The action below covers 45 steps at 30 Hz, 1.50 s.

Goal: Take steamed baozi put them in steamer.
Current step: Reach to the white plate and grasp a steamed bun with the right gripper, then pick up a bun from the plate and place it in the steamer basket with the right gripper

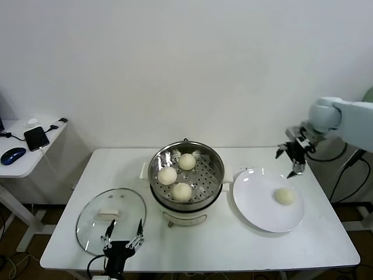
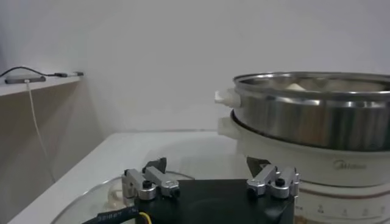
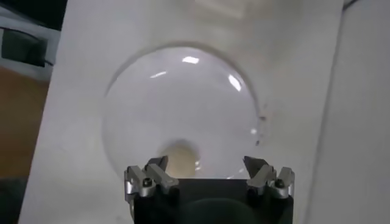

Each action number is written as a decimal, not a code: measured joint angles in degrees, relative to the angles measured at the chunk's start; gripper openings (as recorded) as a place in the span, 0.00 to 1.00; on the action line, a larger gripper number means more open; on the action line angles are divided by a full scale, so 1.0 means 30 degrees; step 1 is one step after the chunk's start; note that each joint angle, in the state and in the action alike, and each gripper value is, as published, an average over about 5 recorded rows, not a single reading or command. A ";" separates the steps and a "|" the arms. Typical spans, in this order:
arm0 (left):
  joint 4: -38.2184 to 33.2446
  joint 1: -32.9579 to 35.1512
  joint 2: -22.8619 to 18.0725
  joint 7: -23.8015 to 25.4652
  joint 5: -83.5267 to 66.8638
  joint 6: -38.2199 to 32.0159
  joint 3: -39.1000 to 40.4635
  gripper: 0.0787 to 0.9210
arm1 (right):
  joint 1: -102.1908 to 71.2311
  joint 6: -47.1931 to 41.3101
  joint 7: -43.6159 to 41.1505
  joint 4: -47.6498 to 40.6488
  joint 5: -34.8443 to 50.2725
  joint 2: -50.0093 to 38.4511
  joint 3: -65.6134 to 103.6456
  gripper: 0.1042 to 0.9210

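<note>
This looks like a robotics lab staged as a kitchen: a plain white bench (image 1: 233, 245) against a bare white wall, and left of it a side desk (image 1: 23, 160) with a phone (image 1: 36, 138), mouse (image 1: 13, 155) and trailing cables.

Right arm (image 1: 349, 119) is a chunky pale grey-white shell with a rounded joint; both grippers, left (image 2: 210, 176) and right (image 3: 207, 173), are black blocks with silver fingertip brackets, black screws and dark tips, plus a thin yellow-black cable on the left
</note>
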 measured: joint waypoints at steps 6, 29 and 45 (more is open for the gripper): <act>0.0102 0.0157 -0.0196 -0.0005 0.0112 -0.0024 -0.0050 0.88 | -0.3093 -0.0594 0.0196 -0.1332 -0.1166 -0.0441 0.2248 0.88; 0.0212 0.0158 -0.0270 -0.0023 0.0191 -0.0043 -0.0117 0.88 | -0.9775 -0.0765 0.1707 -0.5101 -0.3731 0.0744 0.7728 0.85; -0.0263 0.0325 -0.0050 -0.0039 0.0187 -0.0002 0.0184 0.88 | -0.5526 -0.1685 0.1241 -0.2368 -0.1236 0.0294 0.5078 0.68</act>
